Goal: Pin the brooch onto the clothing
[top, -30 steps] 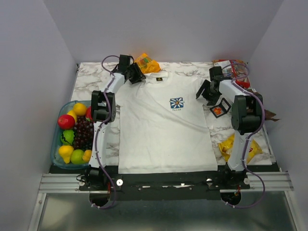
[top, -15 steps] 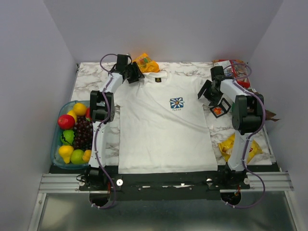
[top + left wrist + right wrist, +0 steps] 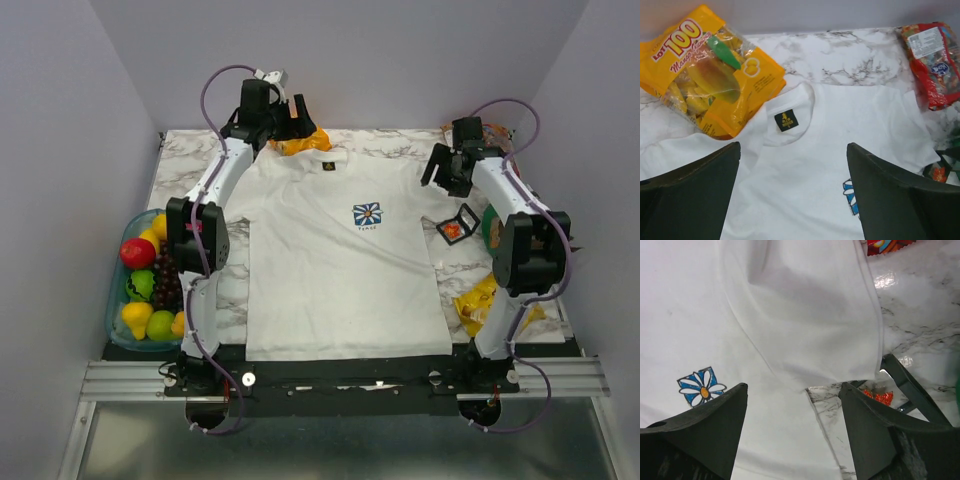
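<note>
The left gripper (image 3: 792, 147) is hovering over the collar of the white T-shirt (image 3: 340, 270), the right gripper (image 3: 792, 387) over its sleeve, both with jaws apart. The brooch (image 3: 879, 396) is lying beside that sleeve.

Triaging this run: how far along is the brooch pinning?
Done: shirt lies flat. In hand: nothing; left gripper and right gripper are open and empty above it. Left: the brooch sits in its box beside the sleeve, not yet picked up or pinned.

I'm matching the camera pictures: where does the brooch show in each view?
Top external: brooch just right of the shirt.
Left wrist: low at the right edge, partly cut off.
Right wrist: lower right, just past the shirt's edge.
Shared landmark: the shirt's blue daisy print.
</note>
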